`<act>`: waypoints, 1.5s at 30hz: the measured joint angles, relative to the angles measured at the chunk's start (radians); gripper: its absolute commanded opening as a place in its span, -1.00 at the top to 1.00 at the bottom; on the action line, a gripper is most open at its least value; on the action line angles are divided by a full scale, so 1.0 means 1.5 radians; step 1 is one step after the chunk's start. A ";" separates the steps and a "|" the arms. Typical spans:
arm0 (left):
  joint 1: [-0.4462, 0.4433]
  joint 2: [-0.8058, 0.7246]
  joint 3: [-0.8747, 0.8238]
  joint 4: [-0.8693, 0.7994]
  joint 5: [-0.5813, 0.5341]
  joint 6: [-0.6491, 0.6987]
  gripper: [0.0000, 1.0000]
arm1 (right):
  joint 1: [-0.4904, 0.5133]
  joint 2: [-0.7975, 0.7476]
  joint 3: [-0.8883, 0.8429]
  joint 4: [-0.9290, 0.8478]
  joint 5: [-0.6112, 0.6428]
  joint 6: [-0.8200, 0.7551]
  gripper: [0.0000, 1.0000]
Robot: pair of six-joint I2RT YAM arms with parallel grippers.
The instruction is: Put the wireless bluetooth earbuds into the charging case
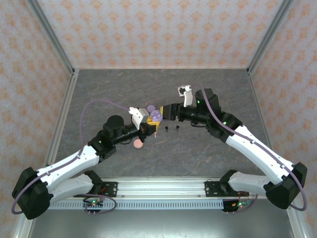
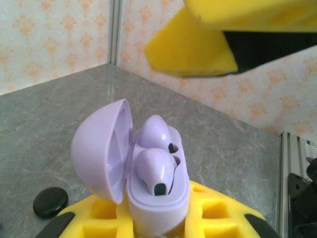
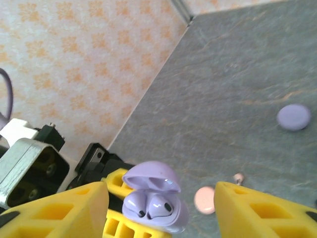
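A black case (image 2: 50, 202) was seen nearby; the lilac case (image 2: 161, 210) was clenched by the left gripper (image 1: 150, 128); the right gripper (image 3: 161, 198) was spread open.

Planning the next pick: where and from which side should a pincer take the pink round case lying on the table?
Grip the pink round case across its rim, coming straight down from above. It lies flat and closed on the table, so only its opposite edges likely offer a hold.

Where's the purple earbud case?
In the top view, the lilac case is over the middle of the table, lid open, held by the left gripper, with the right gripper beside it and a pink round case nearby.
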 measured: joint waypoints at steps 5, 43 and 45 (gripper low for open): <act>0.000 0.000 0.000 0.004 0.014 0.000 0.91 | -0.001 0.043 -0.022 0.049 -0.097 0.024 -0.23; -0.005 0.032 0.021 -0.025 0.011 -0.005 0.97 | -0.013 -0.041 -0.049 0.008 0.004 -0.040 -0.39; 0.007 0.055 0.043 -0.048 0.011 -0.007 0.99 | -0.023 -0.050 -0.048 -0.026 0.071 -0.039 -0.48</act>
